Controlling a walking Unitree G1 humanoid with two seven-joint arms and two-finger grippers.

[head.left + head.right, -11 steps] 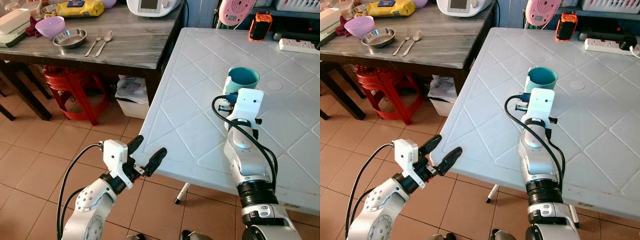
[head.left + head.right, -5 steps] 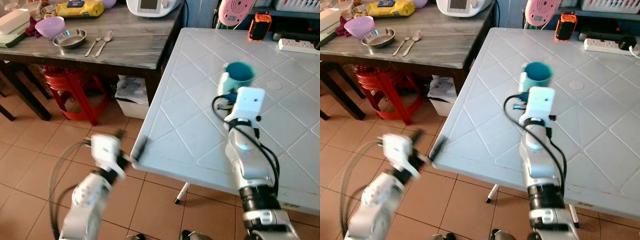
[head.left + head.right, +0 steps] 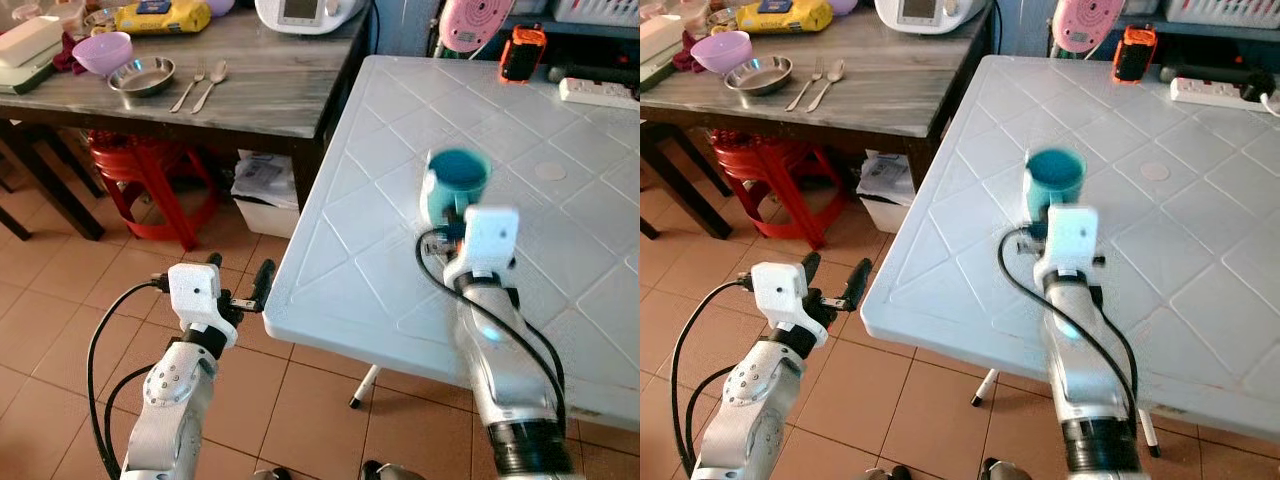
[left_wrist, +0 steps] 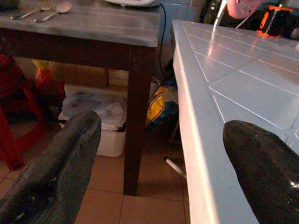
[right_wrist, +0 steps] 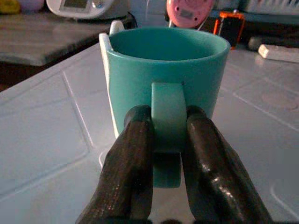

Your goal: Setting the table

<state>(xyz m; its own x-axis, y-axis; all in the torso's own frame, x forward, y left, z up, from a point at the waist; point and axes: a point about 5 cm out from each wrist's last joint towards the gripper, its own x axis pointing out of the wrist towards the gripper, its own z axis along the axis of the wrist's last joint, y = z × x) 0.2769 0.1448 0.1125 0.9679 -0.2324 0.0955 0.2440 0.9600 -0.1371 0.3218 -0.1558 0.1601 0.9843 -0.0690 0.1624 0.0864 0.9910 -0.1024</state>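
the right gripper (image 5: pixel 166 140) is pinching the handle of a teal mug (image 5: pixel 166 70) between its two black fingers, over the white plastic table (image 3: pixel 400 120), roughly mid-way along its near half; whether the mug base is touching the surface is hard to tell, as the head views are blurring around it. the left gripper (image 3: pixel 240 290) is hovering with fingers spread and nothing between them, just off the table's near corner, above the tiled floor (image 3: pixel 60 300). on the dark wooden table (image 3: pixel 270 80) beyond, a purple bowl (image 3: pixel 108 50), a metal dish (image 3: pixel 142 76), a fork (image 3: pixel 188 86) and a spoon (image 3: pixel 210 84) are waiting. doing this step well probably means keeping the mug upright, keeping the handle squarely clamped, and lowering it flat before loosening the fingers.
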